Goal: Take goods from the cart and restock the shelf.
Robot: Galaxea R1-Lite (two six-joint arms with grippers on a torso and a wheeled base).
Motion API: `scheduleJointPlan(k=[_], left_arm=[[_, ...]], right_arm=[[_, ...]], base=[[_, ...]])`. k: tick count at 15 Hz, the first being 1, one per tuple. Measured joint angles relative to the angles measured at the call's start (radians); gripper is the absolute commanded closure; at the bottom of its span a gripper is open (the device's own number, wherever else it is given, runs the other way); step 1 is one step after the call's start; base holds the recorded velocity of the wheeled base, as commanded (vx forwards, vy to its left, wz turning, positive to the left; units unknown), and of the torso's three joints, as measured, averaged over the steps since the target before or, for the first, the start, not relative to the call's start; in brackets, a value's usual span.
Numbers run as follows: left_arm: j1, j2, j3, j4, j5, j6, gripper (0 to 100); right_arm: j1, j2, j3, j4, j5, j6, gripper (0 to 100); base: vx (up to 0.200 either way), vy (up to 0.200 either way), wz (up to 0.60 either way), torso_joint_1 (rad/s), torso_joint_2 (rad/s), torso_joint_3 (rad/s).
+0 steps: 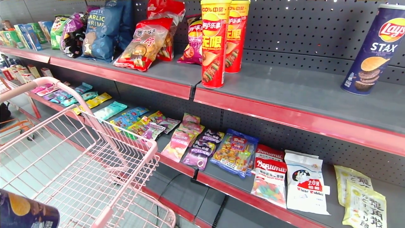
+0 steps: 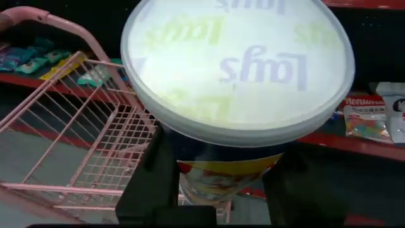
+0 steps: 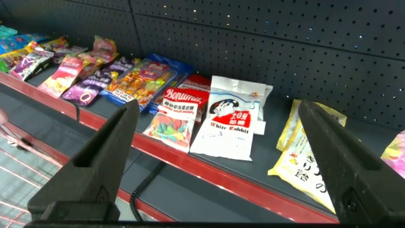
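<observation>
**Left gripper clamped on a chip can, right gripper spread wide**

The left gripper (image 2: 221,196) is closed on a chip can (image 2: 224,168), one dark finger on each side of the dark blue tube, below its pale plastic lid (image 2: 237,63). The can is tipped well over in the grip. In the head view it sits at the near corner of the pink wire cart (image 1: 95,152) — whether it is inside the basket or above it, I cannot tell.

The right gripper (image 3: 217,107) is wide open, nothing between its fingers. It hangs in front of the lower shelf (image 3: 209,168), facing a white candy bag (image 3: 231,117). A red-topped gummy bag (image 3: 174,117) lies just beside that bag on one side and yellow packets (image 3: 304,158) on the other.

Farther out, the upper shelf (image 1: 284,91) carries two tall red cans (image 1: 215,41) standing together near its middle. A tall blue can (image 1: 376,47) stands well apart, leaning against the pegboard — bare grey board lies between them. Snack bags (image 1: 104,31) crowd the left stretch.
</observation>
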Motion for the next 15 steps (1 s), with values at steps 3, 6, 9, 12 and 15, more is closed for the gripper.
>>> scheduleJointPlan(k=[3, 6, 9, 12, 15], left_arm=[[0.0, -0.091, 0.059, -0.003, 0.096, 0.014, 100], [0.0, -0.127, 0.071, -0.003, 0.112, 0.019, 100], [0.0, -0.135, 0.067, -0.007, 0.124, 0.06, 100], [-0.001, -0.138, 0.063, -0.009, 0.121, 0.063, 100], [-0.001, -0.133, 0.039, -0.005, 0.124, 0.063, 100]], right_arm=[[0.0, 0.0, 0.0, -0.001, 0.0, 0.0, 0], [0.0, 0.0, 0.0, -0.002, 0.0, 0.001, 0], [0.0, 0.0, 0.0, -0.002, 0.0, 0.001, 0], [0.0, 0.0, 0.0, -0.002, 0.001, 0.001, 0], [0.0, 0.0, 0.0, -0.002, 0.001, 0.002, 0]], base=[[0.0, 0.0, 0.0, 0.137, -0.44, -0.287], [0.0, 0.0, 0.0, 0.183, -0.52, -0.339], [0.0, 0.0, 0.0, 0.209, -0.55, -0.347], [0.0, 0.0, 0.0, 0.183, -0.45, -0.279], [0.0, 0.0, -0.6, 0.041, -0.1, -0.059]])
